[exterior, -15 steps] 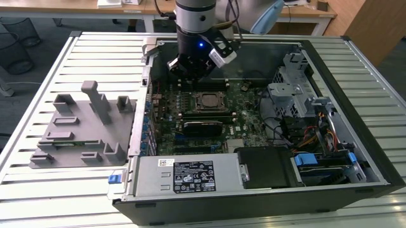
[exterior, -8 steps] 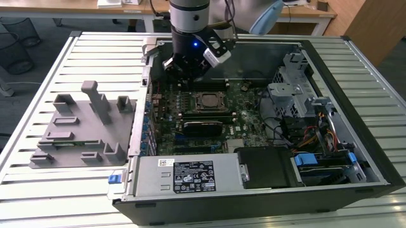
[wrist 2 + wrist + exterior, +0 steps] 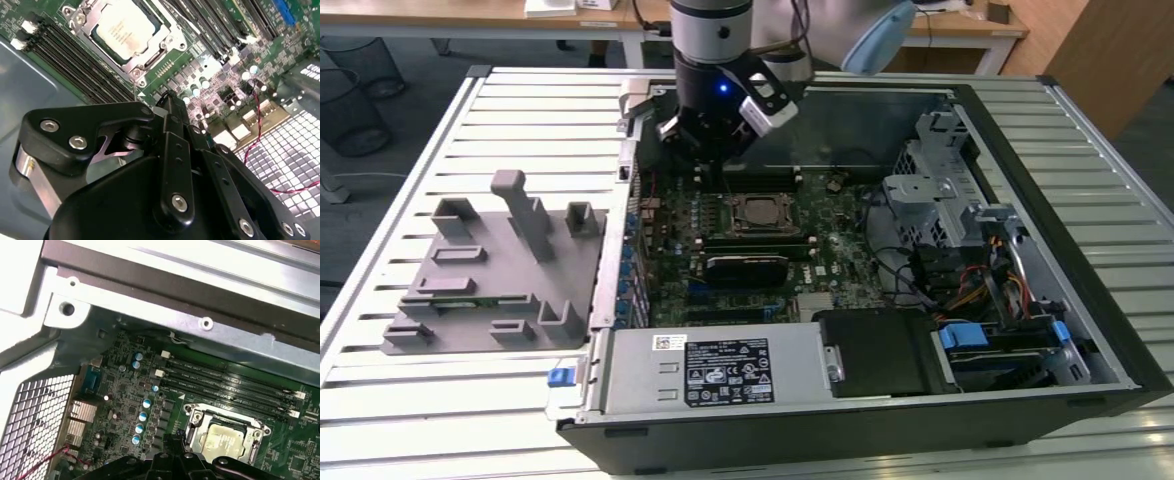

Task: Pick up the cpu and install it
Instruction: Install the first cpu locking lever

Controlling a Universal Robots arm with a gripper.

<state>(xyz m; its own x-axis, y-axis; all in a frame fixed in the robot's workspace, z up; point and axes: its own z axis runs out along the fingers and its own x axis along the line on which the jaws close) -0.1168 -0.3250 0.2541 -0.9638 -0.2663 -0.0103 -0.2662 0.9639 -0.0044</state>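
Second wrist view, cpu seated in motherboard socket just beyond hand, finger state cannot be told, nothing visibly held.

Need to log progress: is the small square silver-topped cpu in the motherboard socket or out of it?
In. The small square silver-topped cpu lies flat inside the metal socket frame in both wrist views; the black gripper is beside it, apart.

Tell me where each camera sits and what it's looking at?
Exterior view: off the arm, above the open computer case; shows the arm and pincer over the green board.
Second wrist view: on the arm, behind the black pincer, facing the cpu in its socket.
First wrist view: on the arm, facing the board and case wall.
Both wrist views share the cpu.
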